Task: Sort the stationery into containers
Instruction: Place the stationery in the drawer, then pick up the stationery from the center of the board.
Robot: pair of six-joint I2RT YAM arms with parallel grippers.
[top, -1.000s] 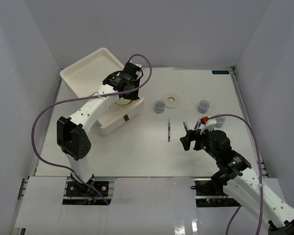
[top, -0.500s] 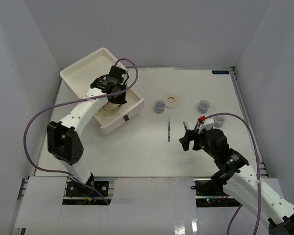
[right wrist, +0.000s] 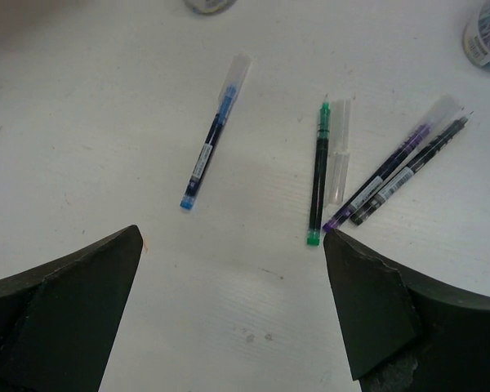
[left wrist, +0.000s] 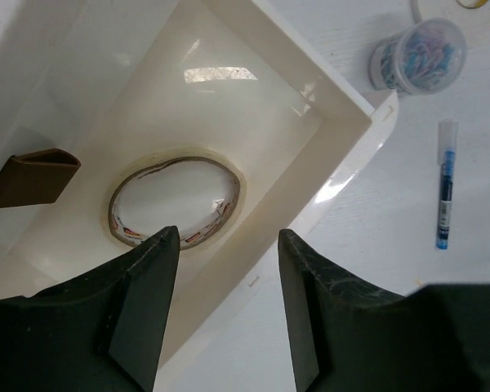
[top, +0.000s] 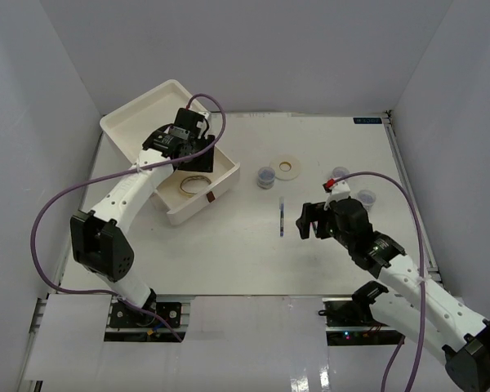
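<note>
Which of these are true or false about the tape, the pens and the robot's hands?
The beige tape ring lies in the open drawer. True.
The left gripper is squeezing that ring. False: it is open above it.
The blue pen lies apart from the other pens. True.
The right gripper holds the green pen. False: it hangs open above the pens, holding nothing.

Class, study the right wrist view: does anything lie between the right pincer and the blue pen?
Nothing visible does. The blue pen lies alone on bare table, apart from the green pen, and the right pincer is open, facing it.
</note>
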